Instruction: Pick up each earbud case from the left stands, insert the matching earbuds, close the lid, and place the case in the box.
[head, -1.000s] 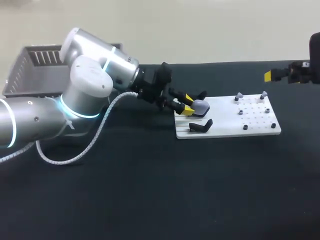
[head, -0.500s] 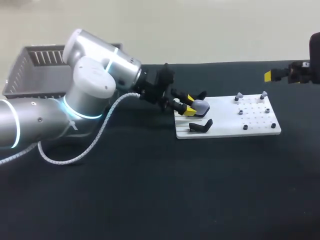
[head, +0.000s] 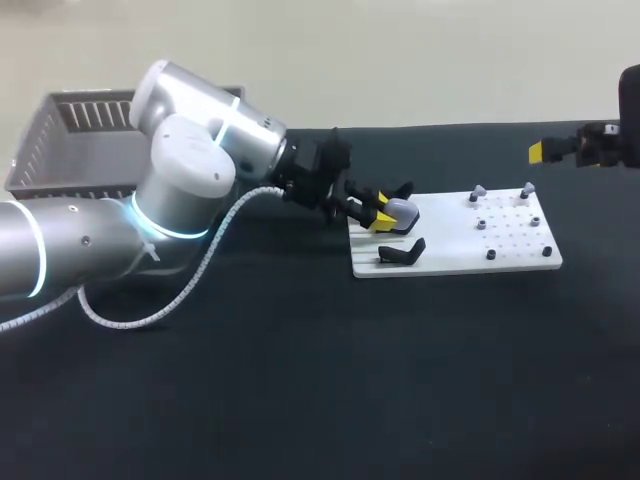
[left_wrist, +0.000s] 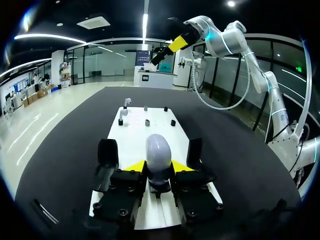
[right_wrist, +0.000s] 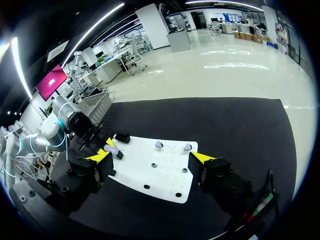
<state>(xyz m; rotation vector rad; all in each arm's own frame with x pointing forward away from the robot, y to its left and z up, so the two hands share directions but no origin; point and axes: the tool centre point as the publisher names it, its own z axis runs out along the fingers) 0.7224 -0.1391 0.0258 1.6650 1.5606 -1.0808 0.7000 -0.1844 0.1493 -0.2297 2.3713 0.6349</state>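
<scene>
A grey, egg-shaped earbud case (head: 402, 211) (left_wrist: 158, 152) stands at the left end of the white board (head: 455, 255). My left gripper (head: 378, 216) (left_wrist: 157, 167) is shut on it, with one yellow tip pressed against each side. Black stands (left_wrist: 107, 153) (left_wrist: 194, 152) flank the gripper. Two grey earbuds (head: 478, 191) (head: 526, 190) sit on pegs at the board's far right end; ahead of the left gripper they are earbuds (left_wrist: 127, 102) (left_wrist: 121, 114). My right gripper (head: 560, 150) (right_wrist: 150, 157) hangs wide open, high above the table's right side, holding nothing.
A grey slatted basket (head: 70, 140) stands at the table's back left, behind my left arm. An empty black stand (head: 401, 252) sits at the board's near left corner. Small dark pegs (head: 490, 254) dot the board's right half.
My left gripper has slid a little further onto the case and its fingers have closed in against it. The right arm has not moved.
</scene>
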